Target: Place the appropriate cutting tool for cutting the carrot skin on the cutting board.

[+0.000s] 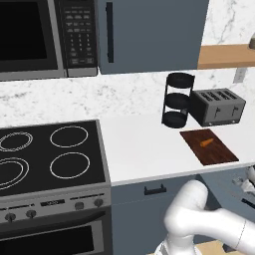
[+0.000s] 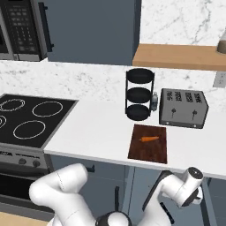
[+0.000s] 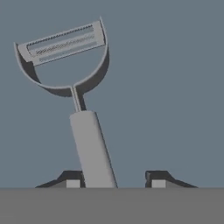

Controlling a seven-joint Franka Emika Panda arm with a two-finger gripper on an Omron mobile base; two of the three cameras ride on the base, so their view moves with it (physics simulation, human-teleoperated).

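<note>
Hanging low below the front edge of the white counter (image 2: 92, 132), near its right end, the gripper (image 3: 114, 181) has its two dark fingers spread wide, and the grey Y-shaped peeler with a long straight handle (image 3: 83, 127) lies between them, close against one finger and well off the other. Closing from this offset could push the handle sideways or pinch only its end, so the peeler may twist or drop. The flat dark reddish-brown wooden cutting board (image 2: 148, 148) sits at the counter's front edge with the tiny orange carrot (image 2: 148, 139) on it, leaving most of the board bare for placing the peeler.
</note>
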